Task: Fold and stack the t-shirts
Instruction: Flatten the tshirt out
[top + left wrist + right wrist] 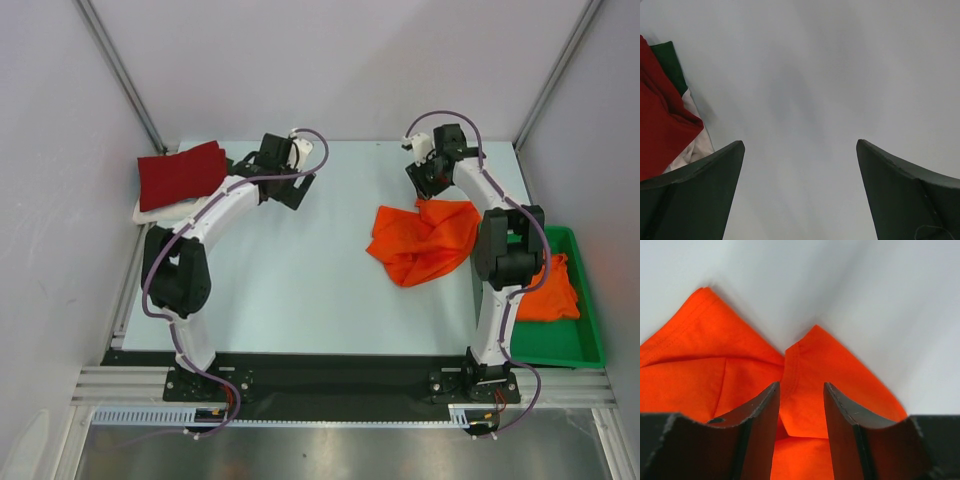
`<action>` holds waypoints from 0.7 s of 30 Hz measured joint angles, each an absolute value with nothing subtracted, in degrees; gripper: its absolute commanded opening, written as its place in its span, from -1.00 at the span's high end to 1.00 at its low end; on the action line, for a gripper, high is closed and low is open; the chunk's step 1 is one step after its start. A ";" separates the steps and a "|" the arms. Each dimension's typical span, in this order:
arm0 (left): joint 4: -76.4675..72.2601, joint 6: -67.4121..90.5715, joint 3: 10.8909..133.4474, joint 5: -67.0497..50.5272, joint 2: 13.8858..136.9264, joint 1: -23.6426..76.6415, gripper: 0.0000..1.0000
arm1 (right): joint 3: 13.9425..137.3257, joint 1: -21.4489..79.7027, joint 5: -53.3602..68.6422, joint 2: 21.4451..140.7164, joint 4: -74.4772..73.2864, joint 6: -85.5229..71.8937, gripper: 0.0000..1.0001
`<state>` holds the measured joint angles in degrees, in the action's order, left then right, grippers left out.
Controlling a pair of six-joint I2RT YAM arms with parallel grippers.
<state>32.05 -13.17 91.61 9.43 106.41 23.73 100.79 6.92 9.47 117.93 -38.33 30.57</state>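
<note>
A crumpled bright orange t-shirt (425,240) lies on the table right of centre. My right gripper (431,183) sits low at its far edge, jaws narrowly open with a hemmed fold of the orange cloth (805,390) below the fingertips (801,385). A folded dark red t-shirt (180,172) lies on a folded white one (160,212) at the far left. My left gripper (288,190) is wide open and empty (800,142) over bare table just right of that stack (660,115).
A green plastic bin (590,340) at the right table edge holds another orange t-shirt (550,290). A dark green layer (665,60) shows under the red shirt in the left wrist view. Grey walls close in on the left, right and back.
</note>
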 measured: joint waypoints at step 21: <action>30.98 -14.22 91.53 11.81 106.41 27.77 -1.00 | 100.09 8.19 4.29 123.26 -43.35 33.06 0.44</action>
